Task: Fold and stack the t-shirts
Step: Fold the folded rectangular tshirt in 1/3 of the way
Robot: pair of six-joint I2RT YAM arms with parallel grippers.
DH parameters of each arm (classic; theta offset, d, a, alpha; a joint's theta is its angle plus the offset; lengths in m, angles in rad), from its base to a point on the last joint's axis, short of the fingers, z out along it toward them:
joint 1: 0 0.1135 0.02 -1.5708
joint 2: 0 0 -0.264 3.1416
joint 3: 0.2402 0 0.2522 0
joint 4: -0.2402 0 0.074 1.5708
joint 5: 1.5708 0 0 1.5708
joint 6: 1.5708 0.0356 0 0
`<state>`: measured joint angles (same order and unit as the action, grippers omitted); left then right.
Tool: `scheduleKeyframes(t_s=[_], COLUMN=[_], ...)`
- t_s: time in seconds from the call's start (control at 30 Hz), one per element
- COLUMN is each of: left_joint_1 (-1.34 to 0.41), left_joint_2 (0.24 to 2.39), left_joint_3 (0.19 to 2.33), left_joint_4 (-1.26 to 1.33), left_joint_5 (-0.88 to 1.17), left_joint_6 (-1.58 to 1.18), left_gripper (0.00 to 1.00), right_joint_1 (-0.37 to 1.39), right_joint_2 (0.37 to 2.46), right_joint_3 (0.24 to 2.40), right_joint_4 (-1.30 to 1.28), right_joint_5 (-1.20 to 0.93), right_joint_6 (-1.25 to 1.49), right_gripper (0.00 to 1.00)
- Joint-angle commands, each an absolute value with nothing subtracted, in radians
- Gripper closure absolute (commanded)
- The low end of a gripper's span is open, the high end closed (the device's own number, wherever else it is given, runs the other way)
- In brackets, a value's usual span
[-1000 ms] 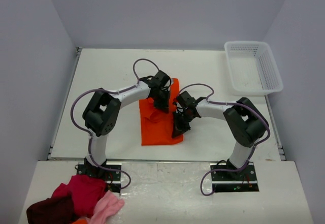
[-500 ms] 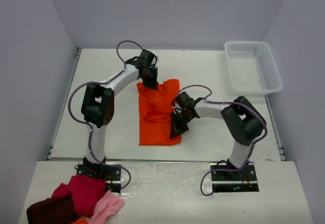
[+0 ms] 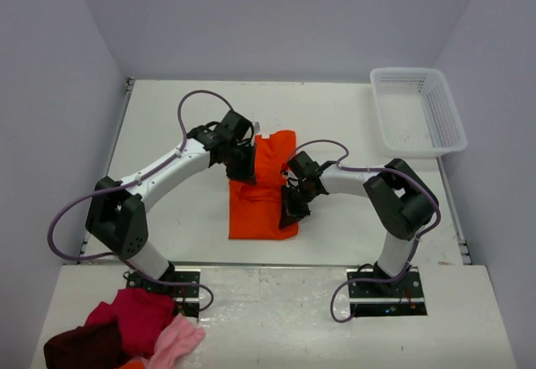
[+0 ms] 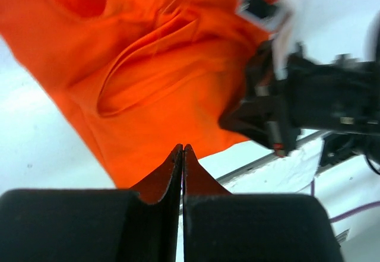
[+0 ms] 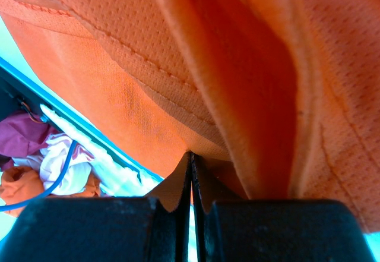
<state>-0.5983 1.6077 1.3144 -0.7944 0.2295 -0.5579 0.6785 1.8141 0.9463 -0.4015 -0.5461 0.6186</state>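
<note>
One bright orange t-shirt (image 3: 261, 210) lies partly folded on the white table between my arms, with a small white label (image 3: 258, 126) at its far edge. My left gripper (image 3: 241, 168) is at the shirt's upper left edge. In the left wrist view (image 4: 183, 149) its jaws are shut with nothing in them, above the shirt. My right gripper (image 3: 291, 210) sits on the shirt's right side. In the right wrist view (image 5: 190, 155) it is shut on a fold of the cloth (image 5: 148, 48). The right gripper also shows in the left wrist view (image 4: 267, 119).
A white plastic basket (image 3: 452, 122) stands at the table's back right corner. A pile of red, maroon and pink clothes (image 3: 126, 327) lies on the near ledge at the left, beside the left arm's base.
My left gripper went out to the far left, spreading the shirt's top, then came back toward the near left, rising above the shirt. The right gripper stayed put.
</note>
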Motion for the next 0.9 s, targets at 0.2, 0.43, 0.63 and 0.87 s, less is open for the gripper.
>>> scheduleKeyframes(t_s=[0.2,0.43,0.63,0.87], left_joint_1=[-0.623,-0.640,-0.644,-0.644], left_joint_2=[1.575,1.647,1.724,1.835], left_joint_3=[1.105,1.066,1.095,1.195], left_joint_4=[-0.752,-0.655,-0.598,-0.563], left_joint_5=[0.150,0.143,0.118,0.084], left_joint_6=[-0.606,-0.601,-0.578,-0.532], left_gripper=[1.00,1.00,1.00,1.00], right_joint_1=[0.689,0.687,0.687,0.687], right_joint_2=[1.850,1.864,1.871,1.891], right_joint_3=[0.939,0.954,0.979,0.980], right_joint_4=[-0.390,-0.399,-0.410,-0.408], right_joint_5=[-0.483,-0.494,-0.505,-0.509], right_joint_6=[0.606,0.609,0.606,0.606], right_gripper=[1.00,1.00,1.00,1.00])
